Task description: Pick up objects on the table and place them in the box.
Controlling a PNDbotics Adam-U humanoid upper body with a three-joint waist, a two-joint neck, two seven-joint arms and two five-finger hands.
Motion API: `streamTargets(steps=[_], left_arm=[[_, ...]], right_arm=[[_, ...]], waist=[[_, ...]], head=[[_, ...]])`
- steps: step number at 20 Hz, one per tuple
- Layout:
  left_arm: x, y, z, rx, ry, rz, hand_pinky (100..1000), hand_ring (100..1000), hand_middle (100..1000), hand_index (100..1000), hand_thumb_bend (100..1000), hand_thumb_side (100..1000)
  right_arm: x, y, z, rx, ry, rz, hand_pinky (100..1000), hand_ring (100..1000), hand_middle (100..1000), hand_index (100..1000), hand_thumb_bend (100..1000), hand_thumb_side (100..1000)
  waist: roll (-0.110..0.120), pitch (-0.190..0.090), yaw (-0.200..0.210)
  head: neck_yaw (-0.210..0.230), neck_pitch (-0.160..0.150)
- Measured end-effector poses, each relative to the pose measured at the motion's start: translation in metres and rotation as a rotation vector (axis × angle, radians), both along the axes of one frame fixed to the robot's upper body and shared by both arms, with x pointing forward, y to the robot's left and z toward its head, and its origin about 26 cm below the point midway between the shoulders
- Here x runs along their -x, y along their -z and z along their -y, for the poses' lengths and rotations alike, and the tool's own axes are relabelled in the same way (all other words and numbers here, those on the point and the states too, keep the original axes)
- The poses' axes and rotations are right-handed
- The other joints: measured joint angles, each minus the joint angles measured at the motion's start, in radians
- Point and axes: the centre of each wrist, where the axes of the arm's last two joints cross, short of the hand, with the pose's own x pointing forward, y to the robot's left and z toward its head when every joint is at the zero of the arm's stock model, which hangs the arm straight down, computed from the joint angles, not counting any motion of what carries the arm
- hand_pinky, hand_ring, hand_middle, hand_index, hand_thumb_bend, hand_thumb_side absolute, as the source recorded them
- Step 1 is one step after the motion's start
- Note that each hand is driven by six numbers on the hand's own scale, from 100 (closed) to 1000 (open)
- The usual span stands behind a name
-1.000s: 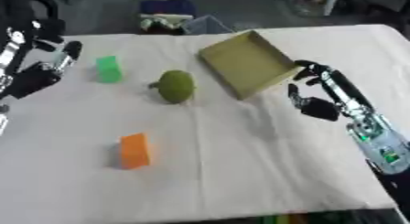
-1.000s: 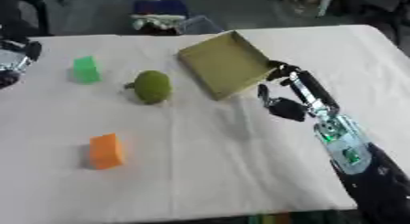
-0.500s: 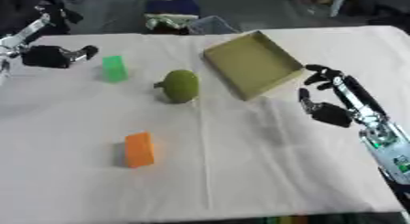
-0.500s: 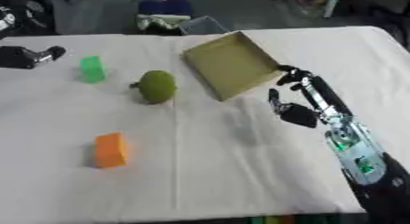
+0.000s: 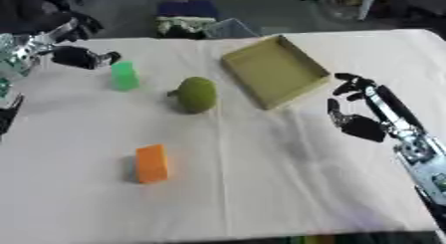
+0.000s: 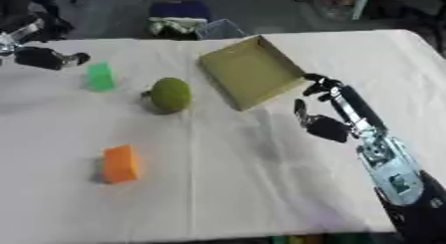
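A white-clothed desk (image 5: 261, 188) holds the empty box (image 5: 275, 71). The left hand (image 5: 83, 58), fingers open and empty, sits just beside the green block (image 5: 125, 75) — a careless close could topple it. The right hand (image 6: 324, 119) hovers relaxed, empty.

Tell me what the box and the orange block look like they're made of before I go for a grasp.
The box looks like matte cardboard: dull tan-olive, thin straight walls, no shine. The orange block looks like foam or painted wood: flat uniform colour, crisp edges, no gloss. The views leave open which.
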Motion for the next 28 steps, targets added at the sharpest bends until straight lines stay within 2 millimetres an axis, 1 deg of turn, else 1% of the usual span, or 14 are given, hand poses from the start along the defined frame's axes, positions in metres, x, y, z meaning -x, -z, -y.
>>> streamTargets(steps=[1,3,4,7,10,14,19,23,26,27,28], left_arm=[[-0.003,0.004,0.000,-0.003,-0.016,-0.001,737,750,759,865,465,533],[-0.008,0.011,-0.001,-0.013,-0.044,0.000,740,753,764,866,467,531],[-0.010,0.015,-0.002,-0.020,-0.056,0.002,742,760,773,869,453,511],[-0.014,0.027,-0.008,-0.043,-0.097,0.003,740,758,772,869,441,497],[-0.016,0.042,-0.017,-0.070,-0.133,0.000,740,758,773,872,416,476],[-0.016,0.059,-0.029,-0.102,-0.174,0.000,741,763,781,872,414,481],[-0.016,0.078,-0.035,-0.140,-0.185,0.016,737,760,775,867,393,473],[-0.015,0.085,-0.035,-0.150,-0.177,0.033,733,755,767,861,362,458],[-0.015,0.088,-0.036,-0.136,-0.173,0.036,727,741,744,843,317,442],[-0.015,0.088,-0.036,-0.130,-0.171,0.035,722,726,722,825,291,428],[-0.015,0.088,-0.036,-0.124,-0.170,0.035,709,697,673,785,249,402]], right_arm=[[0.000,0.000,-0.001,-0.003,-0.003,-0.001,758,817,661,929,100,422],[0.000,0.001,-0.002,-0.002,-0.011,-0.003,757,817,661,929,100,422],[0.000,0.001,-0.003,-0.002,-0.012,-0.004,757,817,660,928,100,425],[0.000,0.000,-0.004,-0.005,-0.018,-0.004,757,817,658,928,100,426],[-0.001,-0.001,-0.008,-0.012,-0.030,-0.002,756,817,655,928,100,428],[-0.001,-0.001,-0.009,-0.016,-0.033,0.000,756,817,654,928,100,427],[-0.002,-0.005,-0.013,-0.028,-0.042,0.008,756,817,653,928,100,426],[-0.003,-0.006,-0.014,-0.028,-0.046,0.011,756,817,652,927,100,426],[-0.003,-0.008,-0.015,-0.030,-0.047,0.014,756,817,652,927,100,427],[-0.003,-0.008,-0.015,-0.031,-0.048,0.014,756,817,652,927,100,427],[-0.003,-0.008,-0.015,-0.031,-0.048,0.013,756,818,652,927,100,428]], waist=[[0.000,0.000,-0.003],[0.001,0.001,-0.009],[0.002,0.001,-0.013],[0.003,0.004,-0.027],[0.003,0.009,-0.040],[0.003,0.015,-0.059],[0.000,0.022,-0.069],[-0.004,0.030,-0.076],[-0.005,0.032,-0.076],[-0.005,0.032,-0.077],[-0.006,0.032,-0.077]], head=[[0.008,0.000],[0.023,0.000],[0.030,0.000],[0.046,0.000],[0.058,0.000],[0.073,0.000],[0.082,0.000],[0.087,0.000],[0.089,0.000],[0.089,0.000],[0.089,0.000]])
